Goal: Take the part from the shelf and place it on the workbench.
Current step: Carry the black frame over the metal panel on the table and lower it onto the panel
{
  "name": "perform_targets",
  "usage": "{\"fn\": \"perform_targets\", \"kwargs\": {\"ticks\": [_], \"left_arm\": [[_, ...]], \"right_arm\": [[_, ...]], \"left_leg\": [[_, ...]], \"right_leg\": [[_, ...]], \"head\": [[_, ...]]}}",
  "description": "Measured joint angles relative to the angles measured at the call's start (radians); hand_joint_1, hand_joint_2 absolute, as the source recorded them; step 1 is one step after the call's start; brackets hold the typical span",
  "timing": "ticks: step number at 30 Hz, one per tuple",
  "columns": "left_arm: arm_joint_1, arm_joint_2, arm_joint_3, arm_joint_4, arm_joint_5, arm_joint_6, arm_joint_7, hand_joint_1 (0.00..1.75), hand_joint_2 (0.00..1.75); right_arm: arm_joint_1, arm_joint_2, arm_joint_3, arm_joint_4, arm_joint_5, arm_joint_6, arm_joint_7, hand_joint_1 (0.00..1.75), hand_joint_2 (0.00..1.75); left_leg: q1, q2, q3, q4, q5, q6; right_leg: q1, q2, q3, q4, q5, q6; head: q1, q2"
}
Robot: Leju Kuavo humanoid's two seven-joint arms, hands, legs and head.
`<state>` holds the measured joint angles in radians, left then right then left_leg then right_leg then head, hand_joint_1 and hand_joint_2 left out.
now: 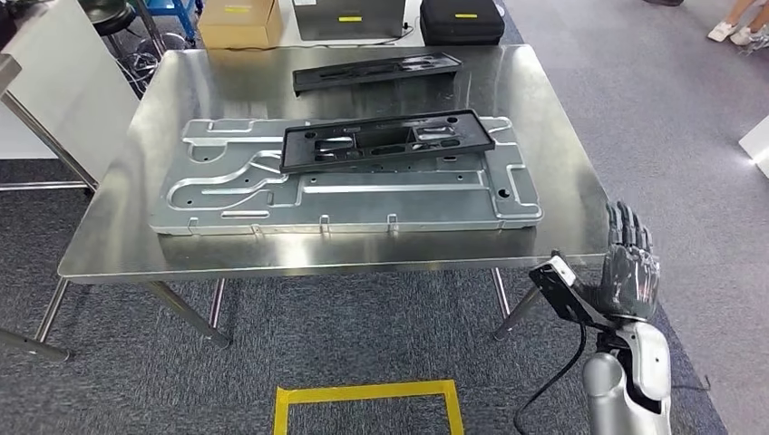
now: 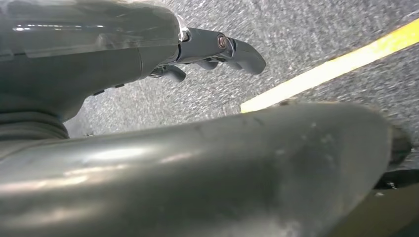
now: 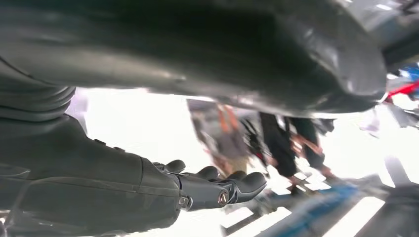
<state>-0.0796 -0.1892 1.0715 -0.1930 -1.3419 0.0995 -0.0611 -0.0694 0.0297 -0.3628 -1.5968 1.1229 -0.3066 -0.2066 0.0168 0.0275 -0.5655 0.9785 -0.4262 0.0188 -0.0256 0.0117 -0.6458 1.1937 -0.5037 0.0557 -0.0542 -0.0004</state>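
A long black plastic part (image 1: pixel 385 140) lies flat on a large silver stamped panel (image 1: pixel 227 195) on the steel workbench (image 1: pixel 562 154). A second black part (image 1: pixel 376 71) lies near the bench's far edge. My right hand (image 1: pixel 630 263) is raised beside the bench's near right corner, off the table, with its fingers straight and apart and nothing in it; the right wrist view shows the same empty hand (image 3: pixel 212 187). In the left wrist view my left hand (image 2: pixel 212 47) hangs over the grey carpet, fingers stretched out and holding nothing.
A yellow tape square (image 1: pixel 367 394) marks the carpet in front of the bench. Behind the bench stand a cardboard box (image 1: pixel 240 23) and a black case (image 1: pixel 461 20). A person's feet (image 1: pixel 739 32) are at the far right. A white table edge (image 1: pixel 54 82) stands at the left.
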Motion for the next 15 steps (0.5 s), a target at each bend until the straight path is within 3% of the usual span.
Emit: {"fn": "perform_targets", "kwargs": {"ticks": [2, 4, 6, 7, 9, 11, 12, 13, 14, 15], "left_arm": [[-0.004, 0.001, 0.001, 0.0, 0.001, 0.001, 0.006, 0.0, 0.0], [-0.008, 0.001, 0.001, 0.0, 0.001, 0.003, 0.012, 0.0, 0.0], [-0.008, 0.001, 0.001, 0.0, 0.0, 0.004, 0.017, 0.0, 0.0], [-0.008, 0.001, 0.001, 0.0, -0.001, 0.005, 0.019, 0.0, 0.0], [-0.009, 0.001, 0.001, 0.0, -0.005, 0.008, 0.025, 0.0, 0.0], [-0.01, 0.001, 0.001, 0.0, -0.009, 0.01, 0.031, 0.0, 0.0], [-0.01, 0.001, 0.001, 0.0, -0.012, 0.011, 0.033, 0.0, 0.0], [-0.01, 0.001, 0.001, 0.0, -0.015, 0.011, 0.035, 0.0, 0.0], [-0.01, 0.001, 0.001, 0.0, -0.019, 0.012, 0.036, 0.0, 0.0], [-0.011, 0.001, 0.001, 0.0, -0.021, 0.012, 0.037, 0.0, 0.0]], "right_arm": [[0.048, 0.057, -0.034, -0.012, -0.052, -0.004, -0.019, 0.0, 0.0], [0.089, 0.109, -0.066, -0.004, -0.11, 0.004, -0.044, 0.0, 0.0], [0.113, 0.147, -0.101, 0.031, -0.16, 0.023, -0.072, 0.0, 0.0], [0.116, 0.159, -0.121, 0.062, -0.182, 0.035, -0.089, 0.0, 0.0], [0.106, 0.166, -0.169, 0.169, -0.231, 0.062, -0.128, 0.0, 0.0], [0.081, 0.162, -0.227, 0.332, -0.287, 0.085, -0.16, 0.0, 0.0], [0.063, 0.158, -0.258, 0.429, -0.311, 0.094, -0.168, 0.0, 0.0], [0.044, 0.151, -0.287, 0.531, -0.329, 0.098, -0.167, 0.0, 0.0], [0.026, 0.146, -0.315, 0.634, -0.342, 0.104, -0.157, 0.0, 0.0], [0.008, 0.141, -0.34, 0.735, -0.35, 0.112, -0.139, 0.0, 0.0]], "left_leg": [[0.002, -0.001, -0.02, 0.018, 0.002, -0.012], [0.0, -0.007, -0.032, 0.029, 0.008, -0.027], [0.001, -0.011, -0.036, 0.031, 0.015, -0.039], [0.003, -0.013, -0.042, 0.039, 0.004, -0.044], [0.005, -0.015, -0.066, 0.107, -0.065, -0.05], [0.005, -0.017, -0.098, 0.236, -0.155, -0.052], [0.005, -0.017, -0.106, 0.29, -0.179, -0.051], [0.005, -0.018, -0.1, 0.317, -0.179, -0.049], [0.003, -0.018, -0.077, 0.308, -0.16, -0.044], [0.001, -0.018, -0.038, 0.265, -0.131, -0.036]], "right_leg": [[-0.002, 0.003, 0.089, -0.131, 0.017, 0.001], [0.002, 0.006, 0.119, -0.186, 0.008, -0.01], [0.003, 0.001, 0.11, -0.185, 0.014, -0.028], [0.003, -0.001, 0.105, -0.186, 0.019, -0.038], [0.003, -0.009, 0.09, -0.188, 0.034, -0.058], [0.009, -0.017, 0.071, -0.187, 0.049, -0.069], [0.013, -0.019, 0.06, -0.186, 0.058, -0.072], [0.017, -0.021, 0.049, -0.184, 0.066, -0.073], [0.021, -0.023, 0.038, -0.183, 0.075, -0.074], [0.026, -0.023, 0.026, -0.182, 0.084, -0.074]], "head": [[0.0, 0.0], [-0.001, 0.0], [-0.001, 0.0], [-0.001, 0.0], [-0.001, 0.0], [-0.001, 0.0], [-0.001, 0.0], [-0.001, 0.0], [-0.001, 0.0], [-0.001, 0.0]]}}
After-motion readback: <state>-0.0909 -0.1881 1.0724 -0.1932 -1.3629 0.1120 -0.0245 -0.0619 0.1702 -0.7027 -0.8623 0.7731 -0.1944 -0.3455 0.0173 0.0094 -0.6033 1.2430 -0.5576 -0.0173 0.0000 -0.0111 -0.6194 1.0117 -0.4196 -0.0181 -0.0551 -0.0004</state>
